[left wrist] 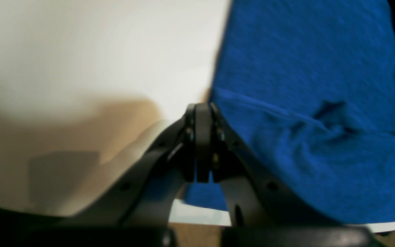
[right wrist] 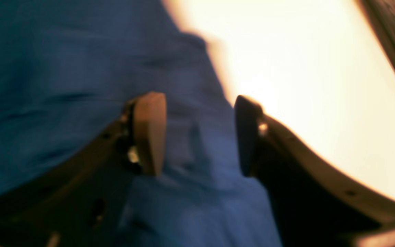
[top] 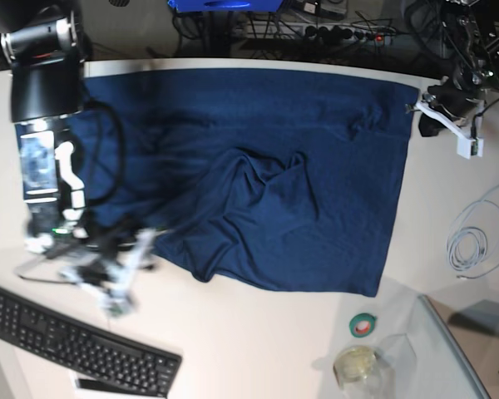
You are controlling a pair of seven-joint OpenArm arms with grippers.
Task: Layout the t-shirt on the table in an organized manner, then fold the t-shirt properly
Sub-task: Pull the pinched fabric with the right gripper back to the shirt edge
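Left wrist view: soft focus throughout; table (left wrist: 98,51) washed to cream-white, a tan shadow spreading over its lower left; shirt (left wrist: 314,103) rendered vivid blue.

Right wrist view: heavy blur; table (right wrist: 303,85) blown out in warm yellow-white glare; shirt dull blue; frame base dark.

Base view: even overhead light, sharper; shirt near black-navy; right gripper (top: 121,274) smeared by motion blur at the shirt's near-left edge; far background dim.

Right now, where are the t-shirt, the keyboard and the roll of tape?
t-shirt (top: 316,191), base view, flat middle of the cloth.
keyboard (top: 75,341), base view, middle of its keys.
roll of tape (top: 363,326), base view, its green ring.
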